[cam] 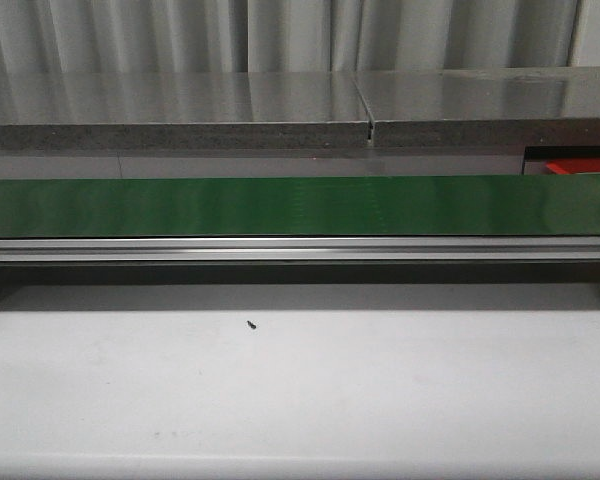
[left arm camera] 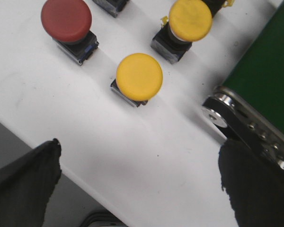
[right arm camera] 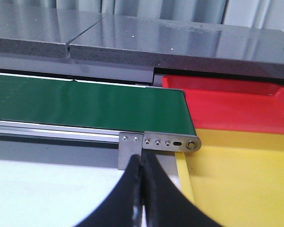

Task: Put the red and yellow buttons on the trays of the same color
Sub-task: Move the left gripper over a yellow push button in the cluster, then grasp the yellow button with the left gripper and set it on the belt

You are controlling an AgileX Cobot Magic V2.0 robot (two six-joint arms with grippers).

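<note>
Front view: a white bench fills the near half, bare but for a small dark speck. Across the middle runs a green conveyor belt on a silver rail, with a grey counter behind. A sliver of the red tray shows at the far right end. No arm or button appears here, so this view gives no check on a reach.

Left wrist view: the left gripper hangs over the bench with its fingers wide apart, holding nothing. Beyond it stand a red button, a yellow button nearest the gripper, and a second yellow button by the belt's end roller. The buttons stand near one another, so a descent on the nearest could likely knock a neighbour. The bench edge lies close on one side and the roller on the other, leaving a modest corridor.

Right wrist view: the right gripper has its fingers pressed together, empty, near the belt's right end. The red tray sits behind the yellow tray, touching. The belt's metal end bracket stands just ahead; moving forward risks striking it. Above both trays there is open room.
</note>
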